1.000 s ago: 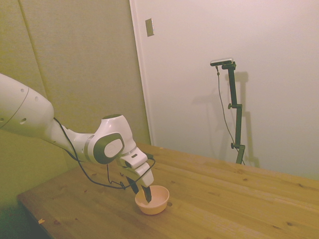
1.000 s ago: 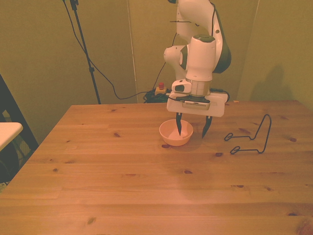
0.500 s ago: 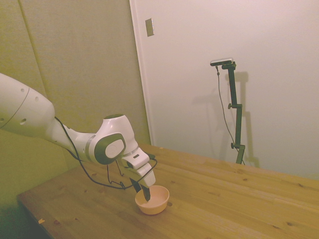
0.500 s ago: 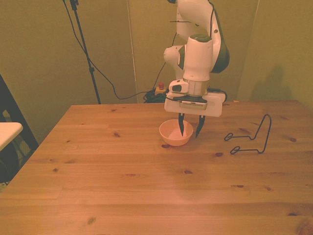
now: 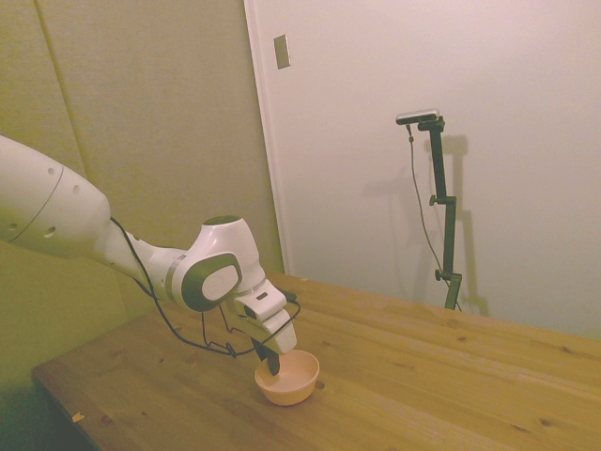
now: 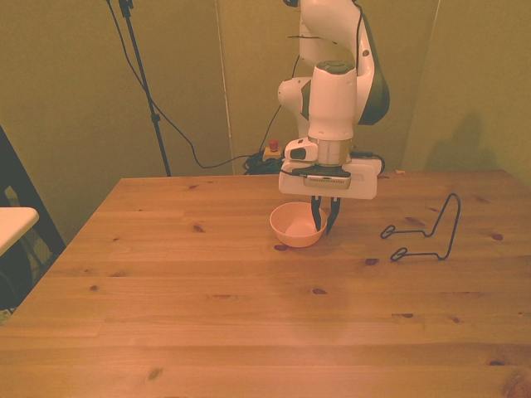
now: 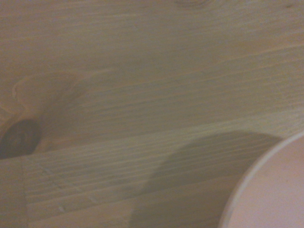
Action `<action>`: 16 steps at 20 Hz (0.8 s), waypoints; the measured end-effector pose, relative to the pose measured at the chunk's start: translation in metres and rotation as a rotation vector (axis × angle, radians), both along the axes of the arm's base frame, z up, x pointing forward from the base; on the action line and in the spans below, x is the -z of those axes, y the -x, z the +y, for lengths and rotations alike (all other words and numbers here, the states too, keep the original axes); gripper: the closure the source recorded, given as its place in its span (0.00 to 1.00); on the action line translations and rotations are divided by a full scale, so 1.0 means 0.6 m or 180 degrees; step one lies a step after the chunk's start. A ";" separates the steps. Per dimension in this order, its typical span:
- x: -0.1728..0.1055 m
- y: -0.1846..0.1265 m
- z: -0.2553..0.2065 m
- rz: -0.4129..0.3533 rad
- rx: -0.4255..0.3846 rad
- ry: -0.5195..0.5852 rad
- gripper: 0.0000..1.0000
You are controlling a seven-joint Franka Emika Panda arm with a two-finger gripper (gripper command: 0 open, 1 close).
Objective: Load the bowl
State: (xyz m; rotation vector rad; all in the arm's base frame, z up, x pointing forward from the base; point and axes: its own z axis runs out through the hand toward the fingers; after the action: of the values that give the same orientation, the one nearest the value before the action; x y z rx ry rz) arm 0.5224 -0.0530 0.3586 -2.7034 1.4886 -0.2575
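Observation:
The bowl [image 6: 296, 225], small, round and pale peach, sits on the wooden table [image 6: 249, 332] near its middle. In the front view my gripper [image 6: 322, 220] has its two dark fingers shut on the bowl's rim at the front view's right side, one finger inside and one outside. From the side, the bowl [image 5: 291, 379] rests on the table with my gripper [image 5: 271, 364] pinching its far-left rim. A curved slice of the bowl [image 7: 270, 194] fills one corner of the wrist view, over wood grain.
A thin black wire rack [image 6: 425, 235] stands on the table toward the front view's right of the bowl. A dark knot [image 7: 19, 137] marks the wood in the wrist view. Cables hang behind the table's far edge.
The fingers have closed from wide apart onto the bowl's rim. The hand shifted slightly toward the front view's left. The bowl has stayed in place.

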 end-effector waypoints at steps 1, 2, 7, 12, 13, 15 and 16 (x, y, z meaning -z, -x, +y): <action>-0.003 -0.001 0.000 -0.0012 -0.0019 -0.0025 1.00; -0.006 -0.002 -0.001 -0.0024 -0.0031 -0.0036 1.00; -0.042 0.004 -0.001 -0.0096 -0.0200 -0.0315 1.00; -0.147 0.021 0.027 -0.0276 -0.0286 -0.0650 1.00; -0.166 0.023 0.034 -0.0309 -0.0296 -0.0719 1.00; -0.217 0.020 0.049 -0.0394 -0.0386 -0.0833 1.00; -0.217 0.020 0.049 -0.0400 -0.0386 -0.0861 1.00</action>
State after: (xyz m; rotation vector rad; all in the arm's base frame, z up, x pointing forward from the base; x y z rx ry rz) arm 0.5104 -0.0234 0.4887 -2.5003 1.2226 -0.1999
